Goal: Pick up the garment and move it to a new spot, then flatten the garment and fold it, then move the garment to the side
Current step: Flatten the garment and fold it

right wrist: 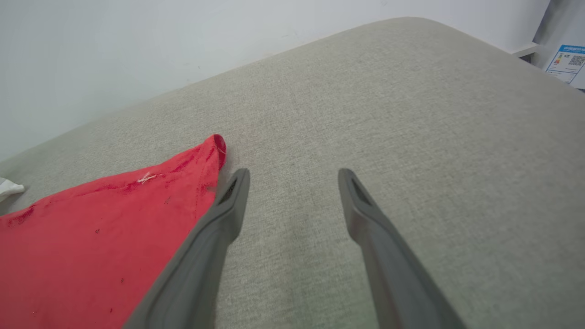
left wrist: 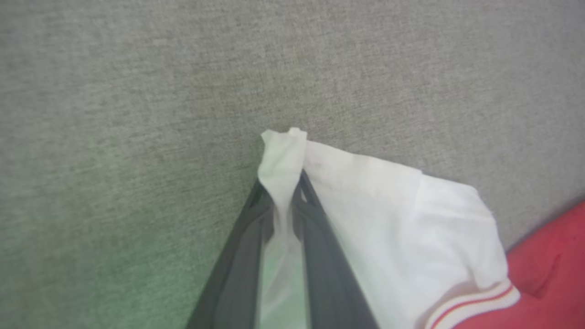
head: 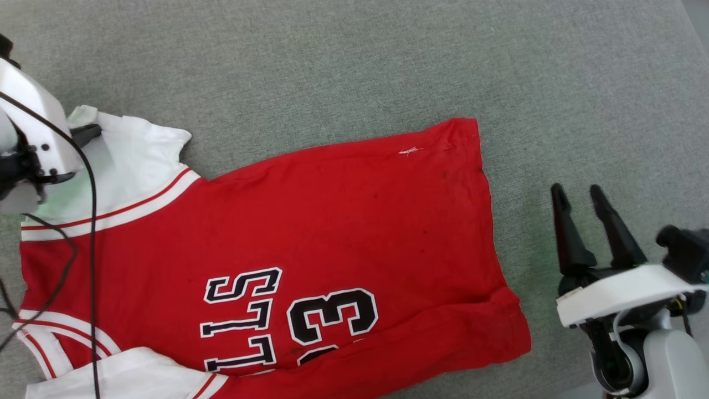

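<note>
One white sleeve tip [left wrist: 284, 148] of the red, black-lettered jersey T-shirt [head: 343, 221] on the grey woven cushion [head: 354, 61] is pinched by the left gripper [left wrist: 282, 185], so I'd pull outward slowly; the right gripper [head: 576, 191] hovers spread beside the hem [head: 488, 221].

the left gripper [left wrist: 284, 185] is pinched closed on a fold of white sleeve of the garment [left wrist: 402, 219], its two dark fingers [left wrist: 320, 256] meeting at the tips with cloth bunched between them. in the head view that arm sits at the far left edge, its white wrist housing [head: 33, 122] tilted. what looks like one dark finger pokes out to the right, the rest hidden behind the housing. the right gripper [head: 577, 193] rests at the lower right, fingers pointing up and spread wide apart above its white wrist plate [head: 615, 293].
</note>
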Motion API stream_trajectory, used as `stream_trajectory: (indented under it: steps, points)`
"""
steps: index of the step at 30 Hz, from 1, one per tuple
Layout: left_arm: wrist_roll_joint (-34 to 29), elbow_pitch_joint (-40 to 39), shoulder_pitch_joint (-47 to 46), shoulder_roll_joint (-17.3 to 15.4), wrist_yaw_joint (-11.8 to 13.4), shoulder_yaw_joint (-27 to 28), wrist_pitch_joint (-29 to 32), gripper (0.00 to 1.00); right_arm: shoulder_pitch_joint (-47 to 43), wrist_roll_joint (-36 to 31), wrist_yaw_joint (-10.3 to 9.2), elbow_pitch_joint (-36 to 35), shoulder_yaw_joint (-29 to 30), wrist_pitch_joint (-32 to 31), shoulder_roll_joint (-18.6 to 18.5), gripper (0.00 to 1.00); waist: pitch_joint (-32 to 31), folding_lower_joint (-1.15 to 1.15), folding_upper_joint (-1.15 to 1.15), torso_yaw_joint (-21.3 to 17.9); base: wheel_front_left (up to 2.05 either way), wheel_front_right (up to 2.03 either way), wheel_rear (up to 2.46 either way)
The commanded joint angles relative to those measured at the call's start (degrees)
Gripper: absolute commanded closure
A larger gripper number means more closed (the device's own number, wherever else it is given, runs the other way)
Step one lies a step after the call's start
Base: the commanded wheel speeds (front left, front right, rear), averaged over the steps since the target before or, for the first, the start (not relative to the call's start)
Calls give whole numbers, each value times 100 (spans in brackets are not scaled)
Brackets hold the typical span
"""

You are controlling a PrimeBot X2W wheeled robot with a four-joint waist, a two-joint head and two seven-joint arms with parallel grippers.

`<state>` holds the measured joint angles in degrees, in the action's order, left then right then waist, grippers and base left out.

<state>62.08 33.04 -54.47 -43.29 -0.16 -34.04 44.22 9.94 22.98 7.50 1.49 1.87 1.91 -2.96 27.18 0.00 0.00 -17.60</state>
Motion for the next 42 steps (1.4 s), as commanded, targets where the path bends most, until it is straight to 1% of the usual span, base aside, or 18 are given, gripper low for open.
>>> stream_trajectory:
  steps: [1, 4, 5, 9, 10, 11, 13, 19, 21, 22, 26, 29, 33, 34, 35, 36, 38, 42]
  points:
    - [52, 133, 402, 337, -26, -187, 29, 100, 135, 79, -2, 40, -61, -136, 13, 0, -29, 0, 0, 28, 0, 0, 0]
    - [-63, 164, 304, 355, -34, -114, -326, 100, 261, 125, -2, 261, -126, -608, 13, 0, -115, 0, 0, 96, 0, 0, 0]
    - [-120, 181, 246, 372, -1, -89, -484, 100, 337, 164, -2, 350, -129, -772, 12, 0, -160, 0, 0, 142, 0, 0, 0]
    - [-234, 252, -2, 521, 15, -22, -907, 100, 722, 132, -2, 746, -144, -1398, -5, 0, -314, 0, 0, 348, 0, 0, 0]
    - [-234, 252, -2, 521, 15, -22, -907, 100, 722, 132, -2, 746, -144, -1398, -5, 0, -314, 0, 0, 348, 0, 0, 0]
    - [-265, 263, -114, 612, -17, 1, -1084, 100, 973, 97, -2, 960, -166, -1711, -104, 0, -375, 0, 0, 457, 0, 0, 0]
    - [-264, 279, -162, 733, -62, 7, -1191, 100, 1252, 90, -2, 1150, -241, -1988, -205, 0, -438, 0, 0, 575, 0, 0, 0]
    - [-296, 233, -328, 985, -227, -64, -1361, 100, 2109, 32, -2, 1822, -417, -3030, -618, 0, -484, 0, 0, 945, 0, 0, 0]
    - [-300, 218, -384, 1054, -261, -77, -1397, 100, 2381, -14, -2, 2095, -470, -3423, -690, 0, -455, 0, 0, 1057, 0, 0, 0]
    - [-300, 218, -384, 1054, -261, -77, -1397, 100, 2381, -14, -2, 2095, -470, -3423, -690, 0, -455, 0, 0, 1057, 0, 0, 0]
    - [-330, 177, -492, 1161, -331, -103, -1486, 100, 2939, -111, -2, 2630, -519, -4032, -806, 0, -368, 0, 0, 1242, 0, 0, 0]
    - [-329, 142, -558, 1223, -392, -108, -1561, 100, 3186, -228, -2, 3072, -627, -4441, -799, 0, -304, 0, 0, 1354, 0, 0, 0]
    - [-295, 126, -596, 1288, -475, -107, -1668, 100, 3299, -325, -2, 3677, -678, -4973, -753, 0, -262, 0, 0, 1473, 0, 0, 0]
    - [-286, 131, -588, 1299, -493, -115, -1681, 100, 3309, -322, -2, 3812, -657, -5083, -743, 34, -261, 0, 0, 1495, 0, 0, 0]
    - [-288, 140, -581, 1308, -496, -119, -1720, 100, 3311, -355, -2, 3929, -660, -5187, -743, 89, -261, 0, 0, 1517, 0, 0, 0]
    - [-285, 150, -576, 1321, -508, -110, -1753, 100, 3326, -373, -2, 3994, -653, -5216, -730, 100, -263, 0, 0, 1534, 0, 0, 0]
    - [-272, 168, -539, 1334, -530, -95, -1845, 100, 3419, -326, -2, 3958, -632, -5141, -694, 100, -286, 0, 0, 1562, 0, 0, 0]
    - [-254, 210, -455, 1321, -563, -23, -2087, 100, 3570, -308, -2, 3666, -588, -4831, -820, 100, -421, 0, 0, 1606, 0, 0, 0]
